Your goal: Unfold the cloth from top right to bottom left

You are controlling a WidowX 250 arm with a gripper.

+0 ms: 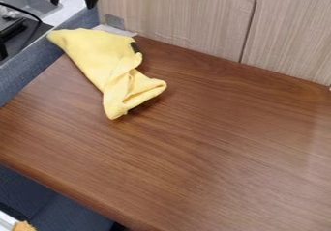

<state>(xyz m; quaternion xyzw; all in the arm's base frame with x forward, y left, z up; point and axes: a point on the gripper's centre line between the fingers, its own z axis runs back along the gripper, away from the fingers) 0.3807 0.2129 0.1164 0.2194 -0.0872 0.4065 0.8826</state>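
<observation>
Folded yellow cloth [97,56] and open gripper [72,5].
The cloth lies crumpled on the upper left of the brown tabletop [213,128], its lower end bunched; the gripper hangs at the view's top edge, its fingers apart.

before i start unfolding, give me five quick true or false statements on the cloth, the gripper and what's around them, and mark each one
1. The yellow cloth lies on the brown table. True.
2. The cloth is spread out flat. False: it is folded over itself, with loose folds at its lower end.
3. The fingers of the gripper are apart. True.
4. The gripper is gripping the cloth. False: it hangs near the top left edge of the view, with nothing between its fingers.
5. A pale wood-grain panel stands along the table's far side. True.
</observation>
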